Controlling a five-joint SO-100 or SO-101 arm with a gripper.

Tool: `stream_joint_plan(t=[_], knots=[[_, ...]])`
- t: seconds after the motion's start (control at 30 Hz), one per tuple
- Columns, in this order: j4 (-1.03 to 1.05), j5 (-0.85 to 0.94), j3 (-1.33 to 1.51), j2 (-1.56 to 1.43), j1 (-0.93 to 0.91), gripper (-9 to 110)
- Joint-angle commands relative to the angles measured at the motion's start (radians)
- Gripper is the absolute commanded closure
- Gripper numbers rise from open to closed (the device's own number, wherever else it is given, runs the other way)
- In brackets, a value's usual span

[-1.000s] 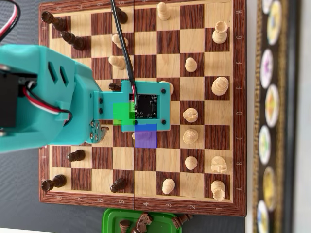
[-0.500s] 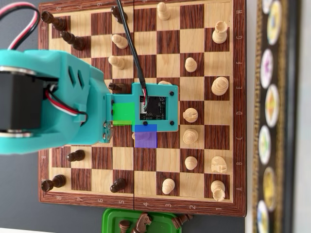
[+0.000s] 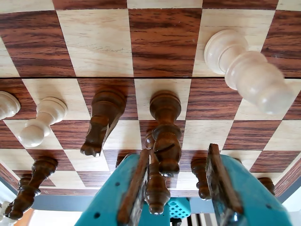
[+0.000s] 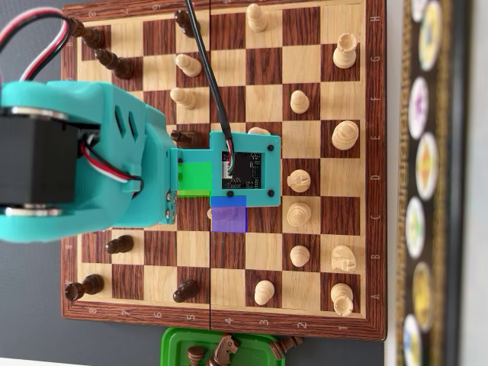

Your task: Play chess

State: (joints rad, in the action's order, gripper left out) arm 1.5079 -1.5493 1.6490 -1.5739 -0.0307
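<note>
In the wrist view my gripper [image 3: 178, 153] is open just above the chessboard [image 3: 99, 42]. A dark bishop [image 3: 165, 132] stands right in front of the gap. Close to the left pad [image 3: 134, 188] is a slim dark piece [image 3: 156, 190], and a dark pawn [image 3: 202, 181] stands near the right pad [image 3: 221, 179]. Neither is clamped. From overhead, the teal arm [image 4: 91, 164] and its camera mount [image 4: 244, 169] cover the board's middle [image 4: 305, 76] and hide the jaws. Dark pieces [image 4: 114, 62] stand on the left and light pieces [image 4: 299, 181] on the right.
A tall light piece [image 3: 249, 70] stands ahead on the right, and a light pawn [image 3: 43, 121] and a dark knight [image 3: 101, 122] on the left. A green tub [image 4: 221, 347] with captured dark pieces sits below the board. Green [image 4: 193, 177] and purple [image 4: 229, 213] patches mark two squares.
The arm has slid a little to the right over the board's middle, most of it in the first half second. No piece has visibly moved.
</note>
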Motion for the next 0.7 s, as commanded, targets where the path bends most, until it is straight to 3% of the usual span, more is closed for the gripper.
stream_joint_plan(t=[0.0, 0.67], knots=[[-0.011, -0.002, -0.032, 0.012, -0.003, 84], [-0.051, 0.002, -0.037, 0.060, -0.009, 88]])
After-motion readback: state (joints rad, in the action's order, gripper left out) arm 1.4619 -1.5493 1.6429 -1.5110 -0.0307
